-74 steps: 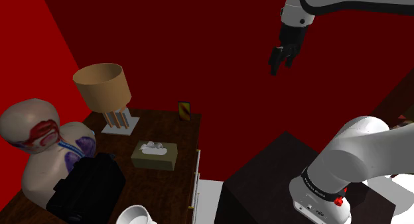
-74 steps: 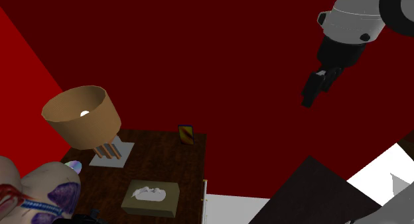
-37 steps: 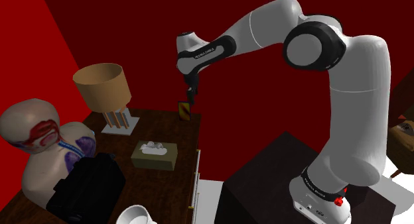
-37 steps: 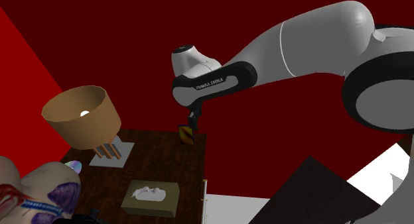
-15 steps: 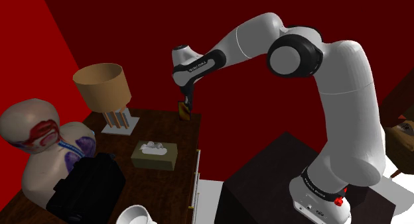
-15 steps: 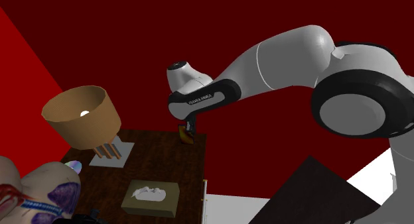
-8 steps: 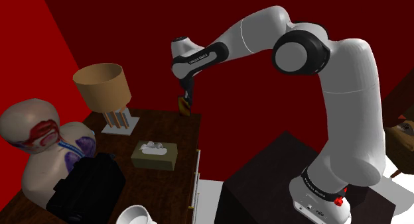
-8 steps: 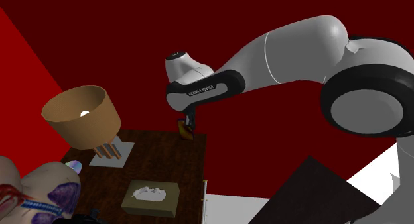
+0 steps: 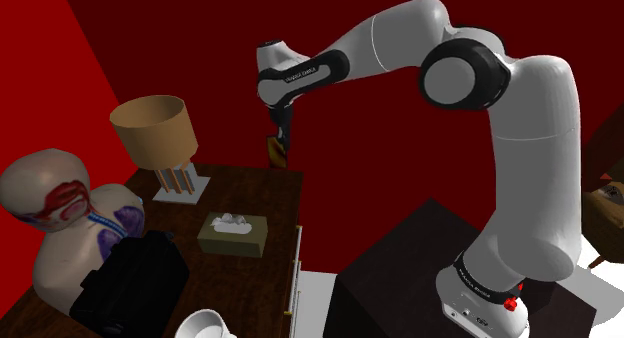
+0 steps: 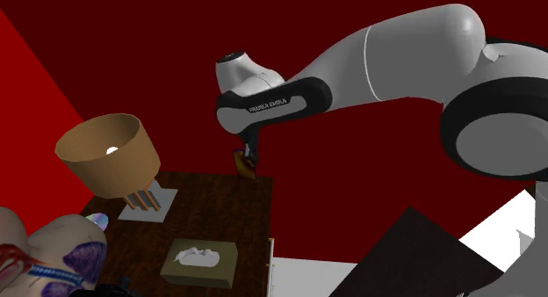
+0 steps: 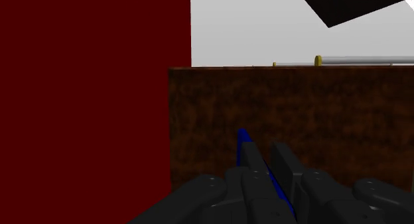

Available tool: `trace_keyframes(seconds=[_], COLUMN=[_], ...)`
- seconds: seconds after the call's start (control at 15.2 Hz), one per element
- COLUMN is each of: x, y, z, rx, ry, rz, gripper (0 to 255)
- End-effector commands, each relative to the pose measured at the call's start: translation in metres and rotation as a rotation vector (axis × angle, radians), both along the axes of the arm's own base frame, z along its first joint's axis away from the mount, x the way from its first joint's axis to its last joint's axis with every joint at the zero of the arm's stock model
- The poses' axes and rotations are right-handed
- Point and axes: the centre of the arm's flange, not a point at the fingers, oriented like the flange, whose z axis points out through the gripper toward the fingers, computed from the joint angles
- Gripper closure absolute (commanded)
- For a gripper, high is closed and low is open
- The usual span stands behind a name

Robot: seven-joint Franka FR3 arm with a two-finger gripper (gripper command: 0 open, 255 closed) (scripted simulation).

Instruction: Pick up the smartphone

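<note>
Black against the red wall, the gripper is pinched down to a narrow gap with the smartphone clasped edge-on between its fingers. The grasp looks made. In the shoulder view the smartphone hangs under the gripper just above the far edge of the table, apparently clear of the top, so the lift seems under way. What is left, I judge, is raising it well away.

The phone is a thin flat slab, blue along its edge from the wrist and orange-yellow on its face from outside. The table is dark mottled wood with a straight front lip. Well apart stand a lamp with a tan drum shade and a squat tissue box.
</note>
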Motion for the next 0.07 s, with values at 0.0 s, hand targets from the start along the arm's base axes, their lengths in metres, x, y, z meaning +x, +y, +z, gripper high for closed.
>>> trace_keyframes(seconds=[0.0], x=[-0.0003], y=[-0.0002], z=[0.0026], rx=[0.000], ry=[0.000], rz=[0.000], gripper=[255])
